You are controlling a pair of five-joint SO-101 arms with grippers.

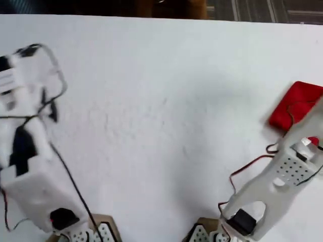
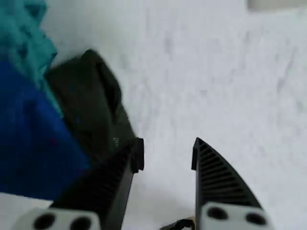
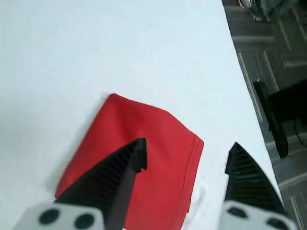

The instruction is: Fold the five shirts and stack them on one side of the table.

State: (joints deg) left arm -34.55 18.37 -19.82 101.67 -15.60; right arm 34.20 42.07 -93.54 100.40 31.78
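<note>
While my left gripper (image 2: 166,154) hangs spread and empty, a dark shirt (image 2: 91,105), a blue shirt (image 2: 29,139) and a teal shirt (image 2: 26,33) lie heaped just beside one finger, seemingly unfolded. My right gripper (image 3: 187,157), also spread, hovers over the folded red shirt (image 3: 158,129). I judge one done, with most folding and stacking ahead.

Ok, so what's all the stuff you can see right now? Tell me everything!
red shirt: one, red, folded, near the table's edge below the right claw
dark shirt: one, blackish green, on the table by the left claw
blue shirt: one, blue, next to the dark shirt
teal shirt: one, teal, next to the blue shirt
table: one, white
floor: grey, past the table's edge
left arm, right arm: two, white
left claw, right claw: two, black fingers, both open
</note>
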